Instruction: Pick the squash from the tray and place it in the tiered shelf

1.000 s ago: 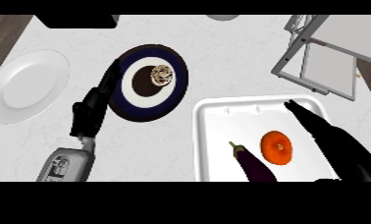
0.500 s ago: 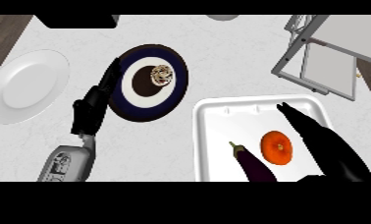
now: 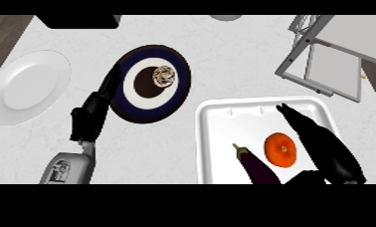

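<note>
Right hand (image 3: 323, 144) lowered, fingers straight | beside round orange squash (image 3: 280, 149) | white tray (image 3: 220, 136)

No readable text, no labels, no brand names, no numbers, no signs on any object or surface across the kitchen counter

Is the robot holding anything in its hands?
No. The right hand reaches over the white tray with straight fingers beside the orange squash, not around it. The left hand rests open by the dark plate.
</note>
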